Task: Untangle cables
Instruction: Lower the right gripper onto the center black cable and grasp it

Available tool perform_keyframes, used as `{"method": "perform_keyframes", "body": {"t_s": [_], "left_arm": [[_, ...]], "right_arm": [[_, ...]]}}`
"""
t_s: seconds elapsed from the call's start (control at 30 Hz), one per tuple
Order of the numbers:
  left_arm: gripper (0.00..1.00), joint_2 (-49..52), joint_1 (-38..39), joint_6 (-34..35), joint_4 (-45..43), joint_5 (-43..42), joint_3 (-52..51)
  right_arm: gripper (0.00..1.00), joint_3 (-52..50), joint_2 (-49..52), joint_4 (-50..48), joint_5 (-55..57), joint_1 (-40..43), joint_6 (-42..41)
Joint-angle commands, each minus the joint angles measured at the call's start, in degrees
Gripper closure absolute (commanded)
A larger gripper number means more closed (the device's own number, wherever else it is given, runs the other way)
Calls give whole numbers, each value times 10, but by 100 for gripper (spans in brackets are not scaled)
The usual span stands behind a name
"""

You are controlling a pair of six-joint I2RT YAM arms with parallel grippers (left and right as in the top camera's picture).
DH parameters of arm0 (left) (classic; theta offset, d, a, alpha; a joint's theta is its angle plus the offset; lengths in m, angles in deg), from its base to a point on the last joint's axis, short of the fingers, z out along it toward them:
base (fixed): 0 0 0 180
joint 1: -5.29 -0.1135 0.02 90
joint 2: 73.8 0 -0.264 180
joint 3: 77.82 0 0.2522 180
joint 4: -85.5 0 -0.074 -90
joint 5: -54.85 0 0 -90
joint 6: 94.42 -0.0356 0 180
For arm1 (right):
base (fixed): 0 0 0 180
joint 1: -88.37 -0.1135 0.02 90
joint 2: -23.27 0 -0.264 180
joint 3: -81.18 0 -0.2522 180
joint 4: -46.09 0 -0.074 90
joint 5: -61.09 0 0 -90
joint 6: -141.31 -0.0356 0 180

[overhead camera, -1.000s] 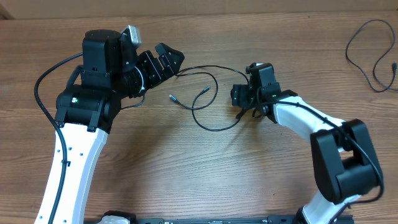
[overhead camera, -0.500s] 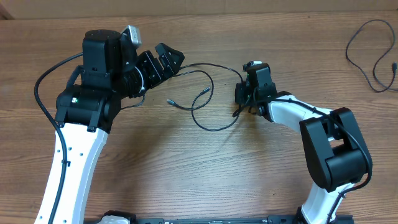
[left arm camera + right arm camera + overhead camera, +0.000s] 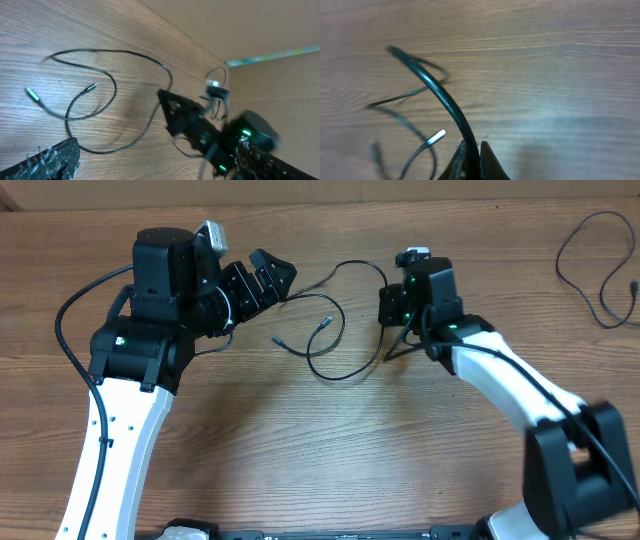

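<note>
Thin black cables loop over grained wooden surface; right gripper's jaws pinch one, left gripper's jaws gape wide.

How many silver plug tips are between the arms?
2. One plug tip lies toward the left arm; the other plug tip beside it, toward the right arm. More may be hidden.

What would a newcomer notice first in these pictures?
Thin black cables sprawl in loose loops across the middle of the wooden table. The right gripper, just right of them, is shut on one strand; the left gripper stands open at their left end.
</note>
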Motion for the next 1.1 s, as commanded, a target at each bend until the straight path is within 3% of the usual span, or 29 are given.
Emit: {"method": "perform_keyframes", "body": {"t_s": [0.0, 0.07, 0.13, 0.17, 0.2, 0.23, 0.33, 0.47, 0.53, 0.7, 0.77, 0.8, 0.93, 1.07], "left_arm": [[1, 1, 4, -13, -2, 1, 9], [0, 1, 4, -13, -2, 1, 9], [0, 1, 4, -13, -2, 1, 9], [1, 1, 4, -13, -2, 2, 9], [0, 1, 4, -13, -2, 2, 9], [0, 1, 4, -13, -2, 1, 9], [1, 1, 4, -13, -2, 1, 9], [0, 1, 4, -13, -2, 1, 9], [0, 1, 4, -13, -2, 2, 9], [1, 1, 4, -13, -2, 2, 9], [1, 1, 4, -13, -2, 1, 9], [1, 1, 4, -13, -2, 1, 9], [0, 1, 4, -13, -2, 1, 9], [0, 1, 4, -13, -2, 1, 9]], "right_arm": [[96, 14, -50, 50, -11, -2, -21], [89, 14, -58, 97, -11, -2, -31], [47, 13, -57, 130, -11, -2, -31], [34, 12, -55, 144, -11, -2, -31], [11, 12, -55, 156, -11, -2, -31], [0, 12, -55, 165, -11, -2, -32], [0, 12, -55, 188, -11, -2, -97], [0, 12, -55, 225, -11, -4, -268], [0, 9, -55, 226, -11, -12, -302], [0, 8, -54, 232, -34, -52, -311], [3, 7, -48, 205, -19, -69, -261], [2, 7, -43, 196, 0, -80, -220], [0, 7, -10, 202, 142, -105, -263], [9, 7, 40, 170, 203, -108, -283]]}}
